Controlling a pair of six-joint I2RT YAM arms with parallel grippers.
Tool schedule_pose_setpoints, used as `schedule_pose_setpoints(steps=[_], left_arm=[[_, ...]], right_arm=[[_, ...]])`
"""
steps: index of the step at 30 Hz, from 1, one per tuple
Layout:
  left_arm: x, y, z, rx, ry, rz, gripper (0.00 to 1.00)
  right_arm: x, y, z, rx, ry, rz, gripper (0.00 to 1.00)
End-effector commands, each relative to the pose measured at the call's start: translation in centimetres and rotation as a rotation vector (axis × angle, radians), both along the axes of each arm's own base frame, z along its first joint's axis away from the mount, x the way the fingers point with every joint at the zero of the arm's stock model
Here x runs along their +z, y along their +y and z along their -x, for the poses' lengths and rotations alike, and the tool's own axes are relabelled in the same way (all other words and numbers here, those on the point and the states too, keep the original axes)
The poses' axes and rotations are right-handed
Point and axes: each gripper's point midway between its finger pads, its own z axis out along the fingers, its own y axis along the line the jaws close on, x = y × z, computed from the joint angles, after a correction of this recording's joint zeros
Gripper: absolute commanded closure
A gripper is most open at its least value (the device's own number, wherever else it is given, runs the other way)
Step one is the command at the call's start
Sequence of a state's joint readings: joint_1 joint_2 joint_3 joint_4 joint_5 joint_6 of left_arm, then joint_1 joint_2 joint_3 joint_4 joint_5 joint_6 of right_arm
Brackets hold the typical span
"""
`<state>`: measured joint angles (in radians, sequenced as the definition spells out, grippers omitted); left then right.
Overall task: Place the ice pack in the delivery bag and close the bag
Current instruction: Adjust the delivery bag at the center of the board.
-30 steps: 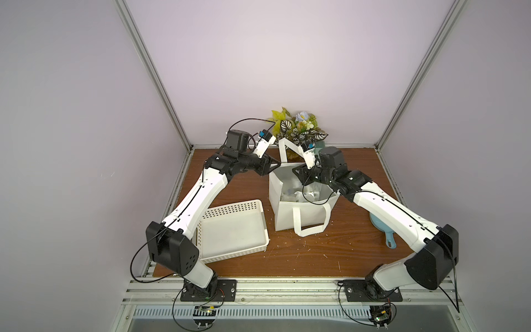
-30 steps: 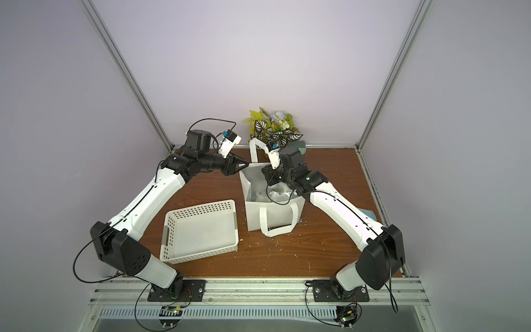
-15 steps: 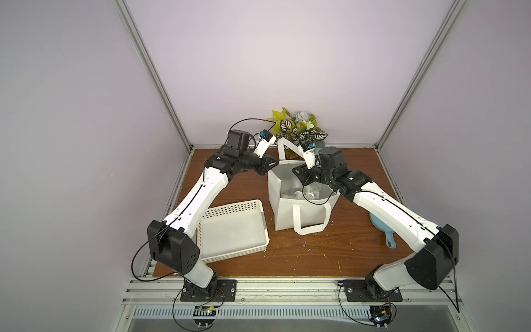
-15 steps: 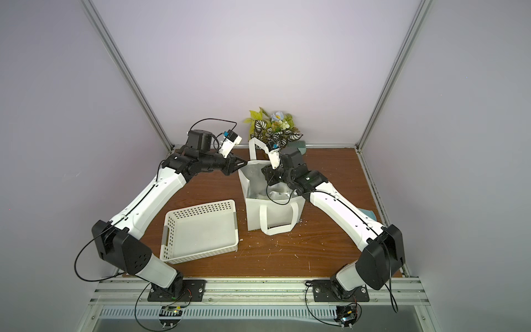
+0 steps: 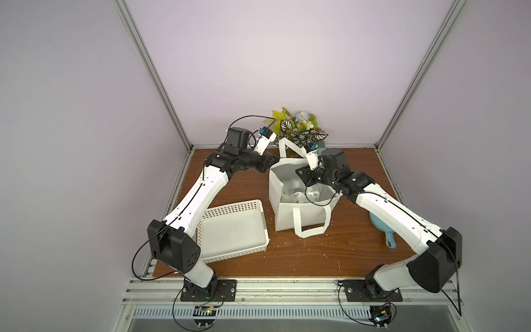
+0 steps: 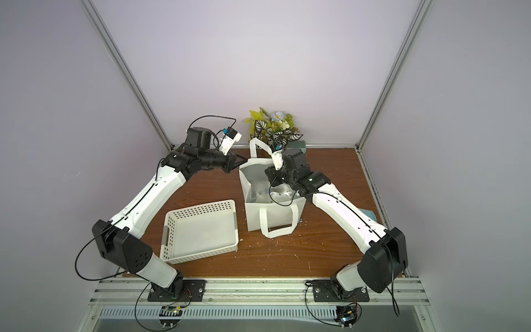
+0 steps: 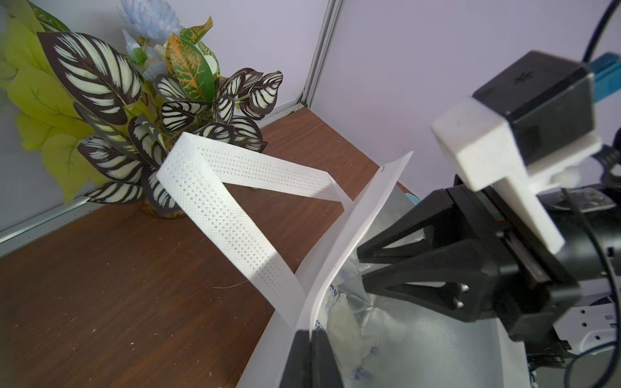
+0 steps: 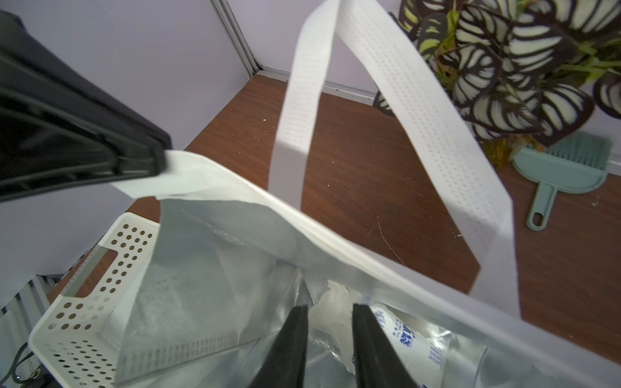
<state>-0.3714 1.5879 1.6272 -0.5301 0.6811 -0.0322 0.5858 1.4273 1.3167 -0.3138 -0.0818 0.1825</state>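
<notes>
Your left gripper (image 7: 311, 332) is clamped shut on the rim of the white, boxy, foil-lined delivery bag (image 5: 284, 220). It pinches the bag's upper-left corner in both top views and holds the mouth open. Your right gripper (image 8: 330, 307) sits inside that mouth with its jaws parted and nothing between them. Whether the tips brush the silver lining is hard to tell. Just beyond them lies the ice pack (image 8: 406, 336), a clear, floppy pouch with blue print. It rests on the foil floor of the bag, near the centre of the frame in both top views. I judge the placing done and the release in hand. Next, lift your right arm straight up, clear of the rim and the upright white strap handle (image 8: 302, 100). Then open the left jaws gently so the bag wall settles without tipping.
</notes>
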Motion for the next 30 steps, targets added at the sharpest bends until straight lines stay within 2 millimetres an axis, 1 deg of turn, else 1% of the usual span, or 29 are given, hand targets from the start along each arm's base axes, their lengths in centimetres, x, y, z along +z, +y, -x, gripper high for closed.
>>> schedule_pose_setpoints(steps=[1,5,6,9,11,15,18,21,22,23,26,28,30], left_arm=[[1.6,-0.6,0.5,-0.037,0.026,0.067,1.0],[1.4,-1.6,1.2,-0.095,0.108,0.124,1.0],[1.4,-1.8,1.4,-0.108,0.121,0.136,1.0],[1.7,-1.9,1.7,-0.111,0.14,0.155,1.0],[2.3,-1.8,1.8,-0.096,0.132,0.171,1.0],[3.1,-2.0,2.3,-0.078,0.118,0.192,1.0],[3.4,-2.3,2.9,-0.067,0.114,0.222,1.0],[3.6,-2.9,3.7,-0.069,0.115,0.261,1.0],[4.1,-3.0,3.9,-0.067,0.107,0.276,1.0],[3.0,-3.0,4.1,-0.056,0.136,0.276,1.0],[3.6,-3.1,4.5,-0.044,0.146,0.327,1.0],[3.9,-3.1,4.9,-0.044,0.153,0.361,1.0],[4.0,-3.1,5.0,-0.031,0.165,0.381,1.0]], right_arm=[[1.1,-3.3,0.1,-0.074,-0.042,0.023,0.71],[0.3,-6.3,-0.6,-0.138,-0.037,0.057,0.71],[0.3,-6.7,-0.8,-0.146,-0.037,0.063,0.71],[-0.1,-7.3,-1.4,-0.158,-0.037,0.087,0.71],[-0.7,-7.5,-1.8,-0.16,-0.032,0.118,0.7],[-1.7,-8.9,-3.5,-0.214,-0.026,0.199,0.7],[-1.5,-10.1,-4.9,-0.257,-0.04,0.229,0.7],[-1.1,-10.0,-6.2,-0.249,-0.044,0.207,0.69],[-1.1,-9.9,-6.7,-0.249,-0.046,0.21,0.69],[-1.1,-10.0,-7.2,-0.254,-0.048,0.216,0.69],[-0.7,-10.1,-8.7,-0.26,-0.05,0.219,0.69],[-0.2,-9.9,-9.4,-0.252,-0.051,0.206,0.68],[0.3,-9.2,-9.4,-0.22,-0.05,0.184,0.67]])
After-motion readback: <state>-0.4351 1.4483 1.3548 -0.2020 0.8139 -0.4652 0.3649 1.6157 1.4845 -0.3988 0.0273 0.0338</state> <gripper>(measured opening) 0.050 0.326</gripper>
